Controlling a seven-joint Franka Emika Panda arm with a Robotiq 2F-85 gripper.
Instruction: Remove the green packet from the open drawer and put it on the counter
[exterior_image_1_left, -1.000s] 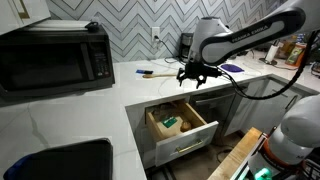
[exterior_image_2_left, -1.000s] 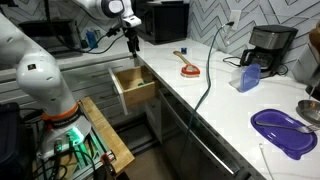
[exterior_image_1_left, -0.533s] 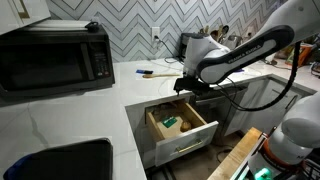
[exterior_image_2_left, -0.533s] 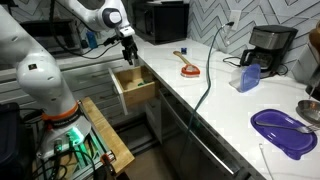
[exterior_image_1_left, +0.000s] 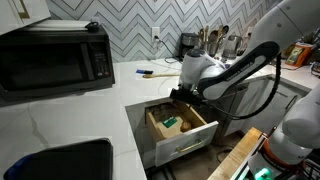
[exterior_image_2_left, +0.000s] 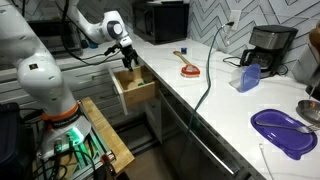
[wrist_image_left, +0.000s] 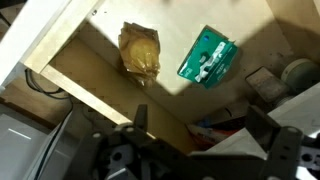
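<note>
Handling, green packet (wrist_image_left: 207, 57): judged light, thin and limp. It is prob. foil or plastic film, so likely slick and apt to crinkle when pinched. No breakage is expected; slipping out is the main risk. The pkt lies flat on the floor of the drawer (wrist_image_left: 95, 62), so hardly any edge is offered. A pinch across the short width is judged best, w/ fingers set down either side of its middle. One pad may have to be scraped under a long edge if the film won't lift.

Position: the pkt is seen inside the drawer on the light wood floor, turned at a slant to the drawer walls. It touches no wall. A tan crumpled packet (wrist_image_left: 139, 50) lies beside it on the same floor, apart from it.

Tool: gripper (wrist_image_left: 198, 112) is held over the drawer opening, fingers spread wide, nothing between them. In wrist view the pkt sits below the gripper, within the span of the two fingers but ahead of the tips, so it is not yet centred. In both exterior views the gripper (exterior_image_1_left: 183, 95) (exterior_image_2_left: 127, 65) is seen just above the drawer (exterior_image_1_left: 185, 128) (exterior_image_2_left: 133, 90), not down inside it.

Judgement: a short shift fwd and a straight descent are called for before closing. The counter (exterior_image_1_left: 60, 125) around the drawer is where the pkt is to be set.
</note>
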